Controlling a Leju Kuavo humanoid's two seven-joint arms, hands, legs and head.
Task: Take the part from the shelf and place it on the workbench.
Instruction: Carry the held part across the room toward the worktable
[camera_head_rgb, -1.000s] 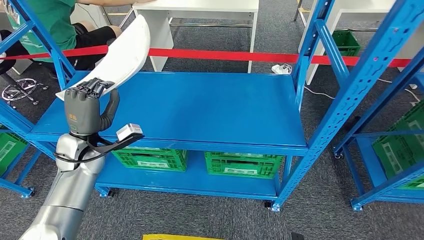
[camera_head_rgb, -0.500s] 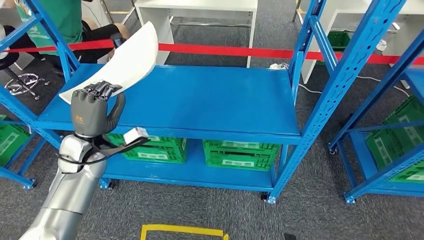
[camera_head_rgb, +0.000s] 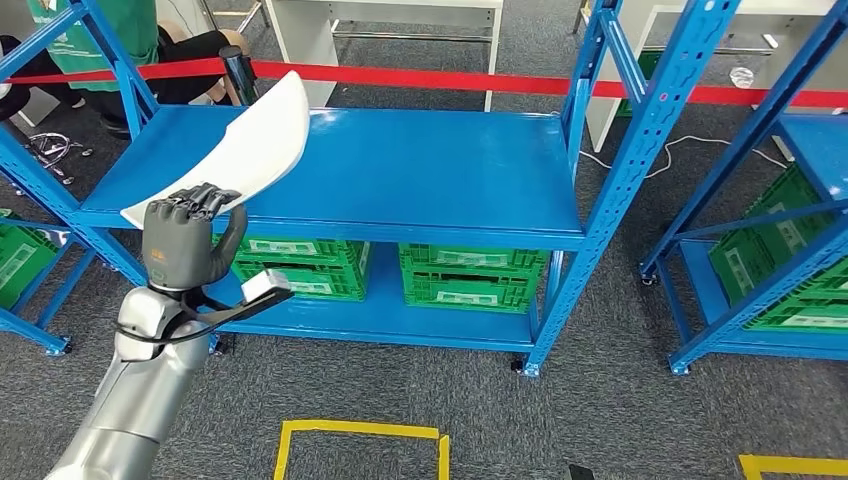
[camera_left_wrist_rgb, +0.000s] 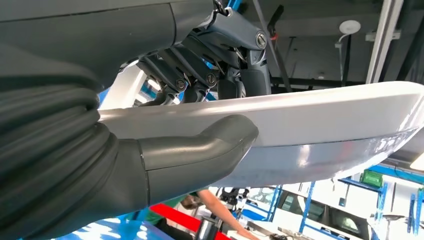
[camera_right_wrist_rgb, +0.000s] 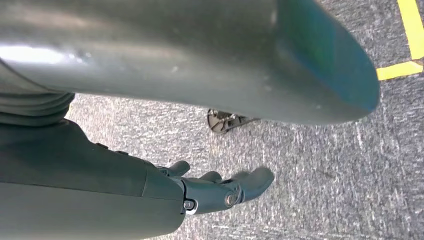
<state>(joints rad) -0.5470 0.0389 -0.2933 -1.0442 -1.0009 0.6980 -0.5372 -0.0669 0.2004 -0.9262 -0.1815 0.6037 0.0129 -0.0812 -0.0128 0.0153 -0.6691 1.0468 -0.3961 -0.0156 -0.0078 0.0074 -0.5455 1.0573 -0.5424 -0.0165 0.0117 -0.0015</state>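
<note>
The left robot hand (camera_head_rgb: 185, 240) grips one end of a long, curved white part (camera_head_rgb: 240, 142), its dark fingers (camera_head_rgb: 205, 196) curled over the part's upper face and its thumb (camera_head_rgb: 229, 232) pressed against the underside. The part rises up and away from the left robot hand, tilted, its far end above the top level of a blue shelf (camera_head_rgb: 400, 170) and clear of the shelf's surface. In the left wrist view the same hold shows close up: the thick grey thumb (camera_left_wrist_rgb: 200, 150) lies along the lower side of the part (camera_left_wrist_rgb: 320, 125) while the darker fingers (camera_left_wrist_rgb: 190, 75) clamp it from the other side.

Beyond the left robot hand and below the shelf's top level, green crates (camera_head_rgb: 470, 280) sit on the lower level. A red barrier tape (camera_head_rgb: 420, 80) runs behind the shelf, and a person in a green top (camera_head_rgb: 100, 30) sits past it, further out from the held part. A second blue shelf (camera_head_rgb: 790, 200) with more green crates stands well off to the side. Yellow floor markings (camera_head_rgb: 360, 445) lie on the grey carpet nearer the robot than the left robot hand.

The right robot hand (camera_right_wrist_rgb: 215, 190) hangs over the carpet in the right wrist view, holding nothing, its fingers gently bent and apart.
</note>
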